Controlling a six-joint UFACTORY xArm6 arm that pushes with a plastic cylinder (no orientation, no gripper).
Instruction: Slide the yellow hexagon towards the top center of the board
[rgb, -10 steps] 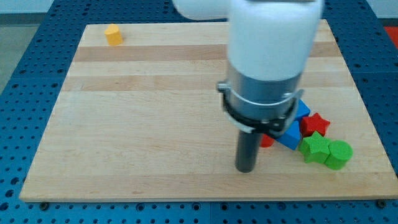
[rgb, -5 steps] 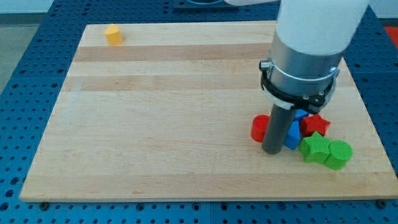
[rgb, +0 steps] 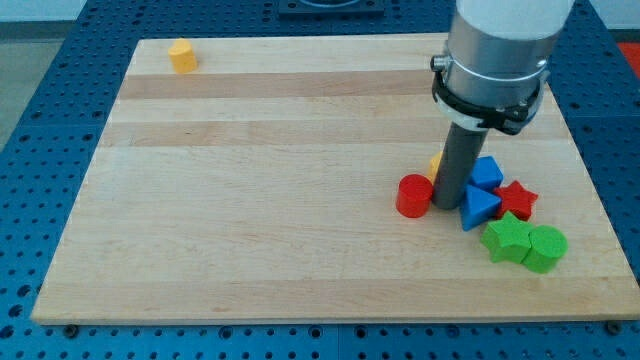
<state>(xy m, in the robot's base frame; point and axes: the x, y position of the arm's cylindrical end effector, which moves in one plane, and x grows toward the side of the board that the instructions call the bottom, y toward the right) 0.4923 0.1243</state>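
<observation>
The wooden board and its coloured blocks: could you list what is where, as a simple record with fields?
board: pale wooden board on a blue perforated table
my tip, at the cluster's left side, between the red cylinder and the blue blocks
red cylinder, just left of my tip
blue blocks: two, right of my tip
red star
green blocks: two, lower right
yellow sliver, mostly hidden behind the rod
yellow block at top left, alone, shape unclear
</observation>
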